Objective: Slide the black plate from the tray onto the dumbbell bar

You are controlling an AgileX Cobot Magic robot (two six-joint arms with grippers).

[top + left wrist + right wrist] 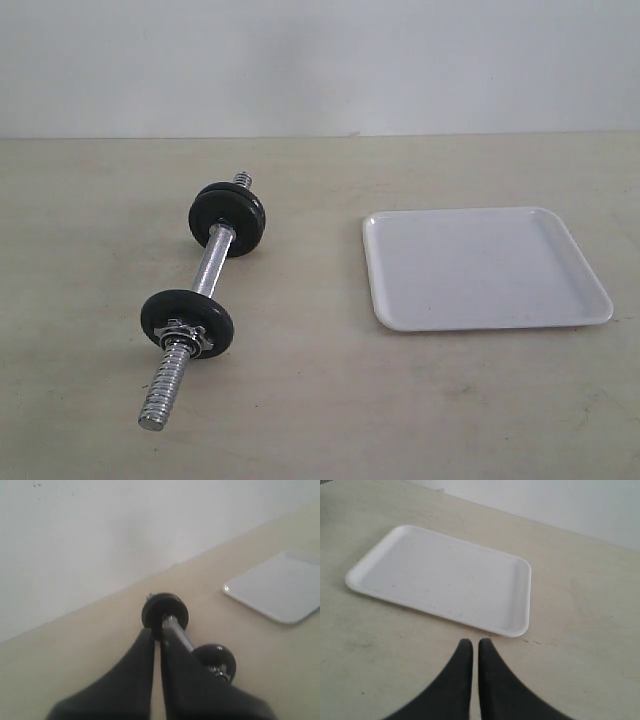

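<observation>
Black plate [228,218] seemingly sitting on dumbbell bar [211,266], far end; tray [487,268] carrying nothing | step: looking finished | left gripper [158,633], right gripper [472,645]: jaws pressed together, gripping nothing | next: probably only checking the seating

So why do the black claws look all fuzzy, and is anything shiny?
Left wrist view: the left gripper sits too close to the lens, so it blurs; the dumbbell bar is soft too. Right wrist view: the right gripper blurs, the tray looks sharper. Exterior view: all sharp, with glints on the chrome bar.
</observation>
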